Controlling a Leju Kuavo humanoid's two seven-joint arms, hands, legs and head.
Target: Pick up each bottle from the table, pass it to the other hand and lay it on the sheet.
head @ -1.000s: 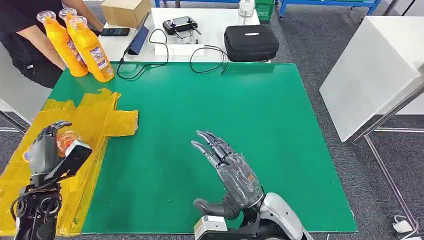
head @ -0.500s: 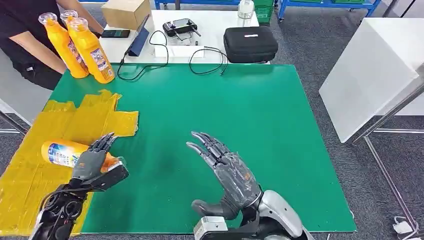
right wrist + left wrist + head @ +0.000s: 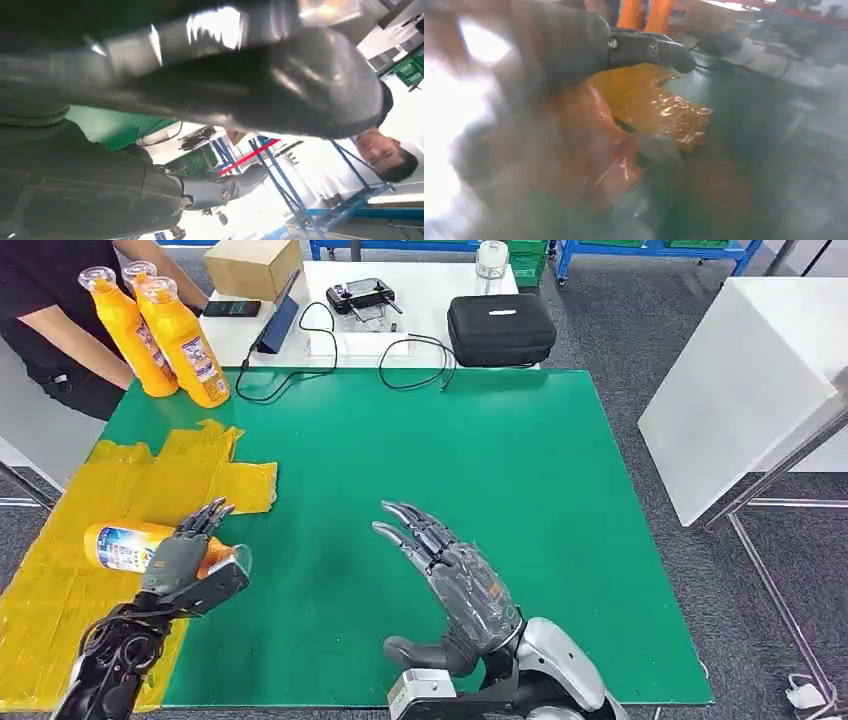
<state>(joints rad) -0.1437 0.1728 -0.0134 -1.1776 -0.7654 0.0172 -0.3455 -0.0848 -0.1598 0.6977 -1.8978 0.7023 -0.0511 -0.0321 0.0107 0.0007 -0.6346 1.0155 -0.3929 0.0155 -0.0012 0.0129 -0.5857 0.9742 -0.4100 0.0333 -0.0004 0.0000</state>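
An orange bottle (image 3: pixel 118 546) with a white and blue label lies on its side on the yellow sheet (image 3: pixel 150 480), at the left of the green table (image 3: pixel 450 440). My left hand (image 3: pixel 185 552) hovers over its cap end with the fingers stretched out, not gripping it. In the blurred left wrist view, the dark fingers (image 3: pixel 644 50) reach over the bottle (image 3: pixel 574 145) and the sheet (image 3: pixel 664 110). My right hand (image 3: pixel 450 575) is held open above the near middle of the table, holding nothing. A person at the far left corner is beside three upright orange bottles (image 3: pixel 185 340).
Behind the green table, a white desk carries a black case (image 3: pixel 501 326), a cardboard box (image 3: pixel 250 262), a controller (image 3: pixel 362 290) and black cables (image 3: pixel 400 365). A white table (image 3: pixel 740 370) stands to the right across a strip of grey floor.
One second ago my left hand held the bottle up at the near left. It has since laid the bottle on the sheet and spread its fingers. The right hand has barely moved.
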